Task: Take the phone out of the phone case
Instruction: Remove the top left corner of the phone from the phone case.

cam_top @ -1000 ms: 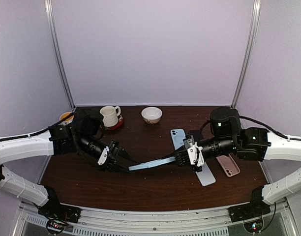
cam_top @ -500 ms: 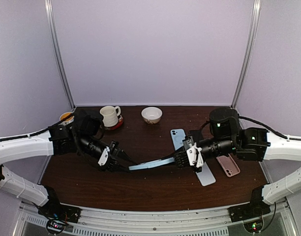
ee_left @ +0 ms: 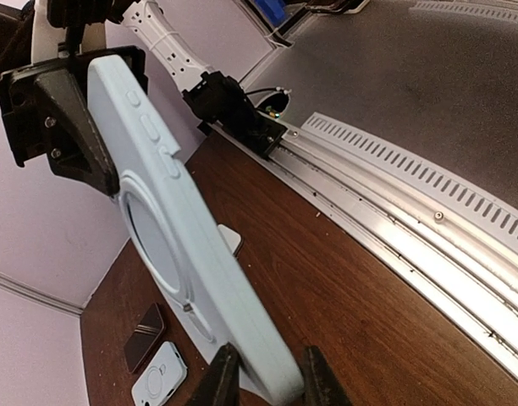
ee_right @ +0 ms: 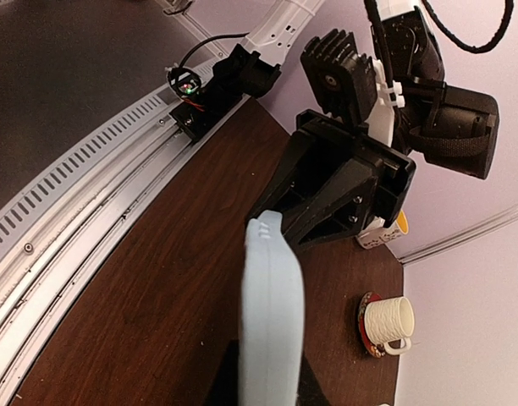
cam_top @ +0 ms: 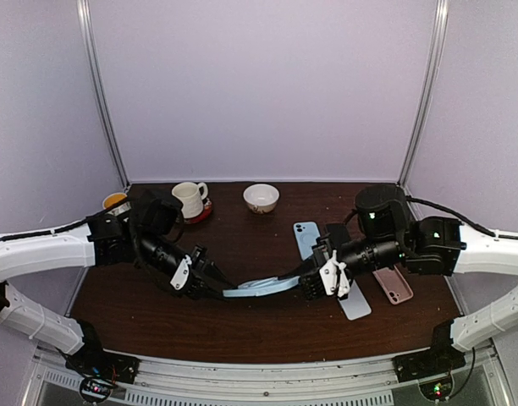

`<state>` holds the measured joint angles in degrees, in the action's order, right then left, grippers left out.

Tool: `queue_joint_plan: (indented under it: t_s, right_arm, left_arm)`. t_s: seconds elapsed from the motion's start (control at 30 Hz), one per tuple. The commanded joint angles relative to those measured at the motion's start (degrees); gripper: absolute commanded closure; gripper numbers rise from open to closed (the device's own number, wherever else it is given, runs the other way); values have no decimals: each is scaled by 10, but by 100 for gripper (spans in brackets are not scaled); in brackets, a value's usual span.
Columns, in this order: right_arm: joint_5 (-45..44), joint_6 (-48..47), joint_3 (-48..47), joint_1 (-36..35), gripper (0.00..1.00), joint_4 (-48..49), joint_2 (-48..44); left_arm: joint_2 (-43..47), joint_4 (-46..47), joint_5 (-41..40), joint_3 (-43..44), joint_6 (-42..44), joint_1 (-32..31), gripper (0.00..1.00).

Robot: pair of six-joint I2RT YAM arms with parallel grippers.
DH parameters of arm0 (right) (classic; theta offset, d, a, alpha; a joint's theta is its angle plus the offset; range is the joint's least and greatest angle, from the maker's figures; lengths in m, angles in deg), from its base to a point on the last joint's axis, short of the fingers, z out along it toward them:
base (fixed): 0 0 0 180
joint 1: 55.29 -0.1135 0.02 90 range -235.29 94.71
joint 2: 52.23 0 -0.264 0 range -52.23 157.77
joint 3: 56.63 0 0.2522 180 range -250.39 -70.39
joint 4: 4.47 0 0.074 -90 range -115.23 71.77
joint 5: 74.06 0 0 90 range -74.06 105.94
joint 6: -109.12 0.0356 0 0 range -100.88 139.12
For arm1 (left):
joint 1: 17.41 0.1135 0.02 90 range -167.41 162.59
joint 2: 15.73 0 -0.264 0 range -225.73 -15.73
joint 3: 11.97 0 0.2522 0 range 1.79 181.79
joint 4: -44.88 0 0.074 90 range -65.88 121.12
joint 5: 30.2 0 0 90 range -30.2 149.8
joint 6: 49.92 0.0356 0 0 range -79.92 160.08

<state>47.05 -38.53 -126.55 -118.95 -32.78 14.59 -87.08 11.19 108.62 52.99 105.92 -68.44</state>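
A light blue phone case (cam_top: 263,287) hangs above the table's middle, held at both ends and bowed between them. My left gripper (cam_top: 215,287) is shut on its left end and my right gripper (cam_top: 311,283) is shut on its right end. In the left wrist view the case's back (ee_left: 174,228) shows a ring and side buttons, and my left gripper (ee_left: 267,385) pinches its near end. In the right wrist view the case (ee_right: 272,321) is edge-on in my right gripper (ee_right: 272,391). There is no phone inside.
Several phones and cases lie at the right: a light blue one (cam_top: 305,236), a pale one (cam_top: 357,301), a pink one (cam_top: 393,285). A white mug on a red coaster (cam_top: 190,201), a bowl (cam_top: 261,198) and a yellow cup (cam_top: 113,201) stand at the back.
The case, straight before, now bows between the grippers.
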Motion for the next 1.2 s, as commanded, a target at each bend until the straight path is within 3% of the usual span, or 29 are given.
queue_joint_plan:
  t_s: [0.0,0.6,1.17]
  right_arm:
    - [-11,-54,-42,-9,100,17,1]
    - [-65,-117,-71,-48,100,-36,24]
    - [-110,-157,-89,-85,100,-71,51]
  left_arm:
    - [-16,-41,13,15,23,-19,89]
    - [-31,-64,-7,24,33,-30,100]
    - [-40,-82,-16,29,39,-34,100]
